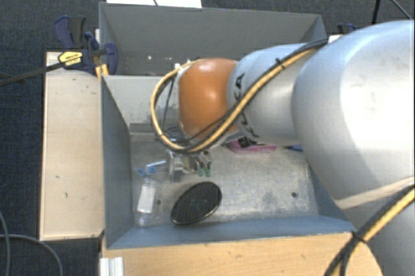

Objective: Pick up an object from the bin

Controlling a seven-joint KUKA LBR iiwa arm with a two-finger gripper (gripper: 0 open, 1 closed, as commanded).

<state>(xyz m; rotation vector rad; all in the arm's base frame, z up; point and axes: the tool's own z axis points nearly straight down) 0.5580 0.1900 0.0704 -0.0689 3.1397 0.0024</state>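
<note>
My hand [190,164] is low in the grey metal bin [117,158], close to its dull, scuffed floor and toward the left half. It hangs under the smooth, rounded orange cover [204,100] on my wrist, which has a yellow-and-black cable looped around it. The cover and the metal parts below it hide so much that I cannot tell how far my hand is open or whether it has hold of anything. The nearest thing is a black oval disc [196,202] with a fine mesh-like face, lying flat just toward the bin's near wall from my hand. A small blue piece [154,168] lies just to the left in the view. A clear plastic packet [146,197], soft and crinkled, rests by the left wall. A flat pink thing [249,146] pokes out from under my arm, farther right.
</note>
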